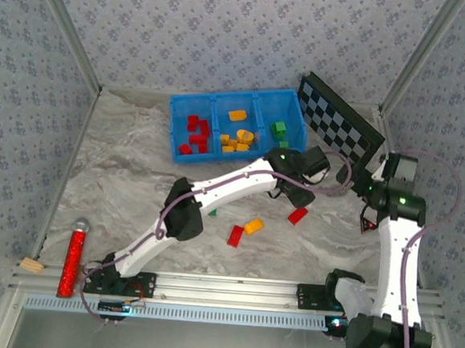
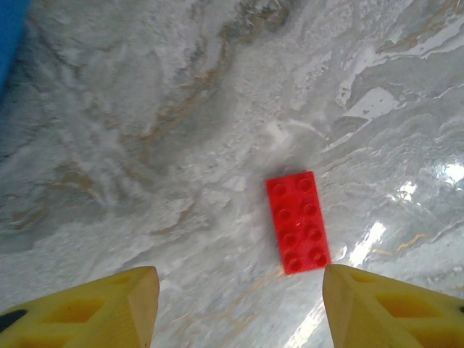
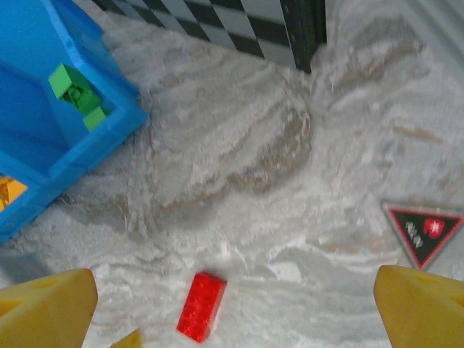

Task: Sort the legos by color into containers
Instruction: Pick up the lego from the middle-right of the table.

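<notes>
Left wrist view: left gripper (image 2: 238,290) spread and empty, with the small red rectangular plastic brick (image 2: 297,223) at four o'clock on the grey marble tabletop (image 2: 145,130), likely lined up for pickup. The right gripper (image 3: 232,297) is spread wide too, bright blue plastic tray (image 3: 109,119) at ten o'clock.

glossy plastic lego (image 2: 298,222), shiny tabletop (image 2: 145,109)

No text is legible. A black, red-bordered triangular label (image 3: 424,232) lies on the table (image 3: 290,181) near the checkered board (image 3: 239,22); its print is unreadable.
</notes>
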### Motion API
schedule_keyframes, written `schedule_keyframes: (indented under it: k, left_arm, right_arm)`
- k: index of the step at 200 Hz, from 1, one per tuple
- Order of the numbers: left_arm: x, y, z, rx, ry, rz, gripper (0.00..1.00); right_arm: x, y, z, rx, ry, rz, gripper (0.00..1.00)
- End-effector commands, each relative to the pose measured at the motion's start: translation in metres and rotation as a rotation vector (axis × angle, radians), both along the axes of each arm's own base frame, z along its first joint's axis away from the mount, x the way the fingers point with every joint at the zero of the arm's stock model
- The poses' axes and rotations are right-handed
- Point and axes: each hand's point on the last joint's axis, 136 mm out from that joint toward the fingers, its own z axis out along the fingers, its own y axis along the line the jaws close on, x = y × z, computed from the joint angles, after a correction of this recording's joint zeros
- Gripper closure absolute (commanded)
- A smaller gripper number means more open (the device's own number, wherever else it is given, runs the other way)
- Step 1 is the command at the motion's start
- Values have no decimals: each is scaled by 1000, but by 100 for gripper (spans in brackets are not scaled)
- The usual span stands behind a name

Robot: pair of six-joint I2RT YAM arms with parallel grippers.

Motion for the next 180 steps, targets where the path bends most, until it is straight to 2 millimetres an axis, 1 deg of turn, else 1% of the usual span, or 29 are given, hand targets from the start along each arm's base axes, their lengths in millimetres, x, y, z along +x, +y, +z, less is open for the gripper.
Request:
schedule_keyframes:
  k: [1,29,46,67,84,113,180]
  left_arm:
    - [-8,-4,0,1,8,25,37]
    - [-11,-9,-17,7,32,29,36]
    - [-13,-8,-30,23,56,30,35]
    - [-18,-9,-48,39,96,29,34]
    - [-22,-10,-58,49,120,34,34]
    - [-23,-10,-68,60,134,43,33]
    - [-28,-8,-93,89,167,65,33]
  right_arm:
    - [-19,10,-18,82,53,-26,0]
    - [-29,10,-29,90,88,-45,0]
    - [-32,3,-29,51,96,-69,0]
    - [-37,0,-30,30,109,-71,0]
    - [-37,-1,-30,28,113,-76,0]
    - [-38,-2,-35,38,126,-89,0]
    - [-37,-3,-38,51,142,-100,0]
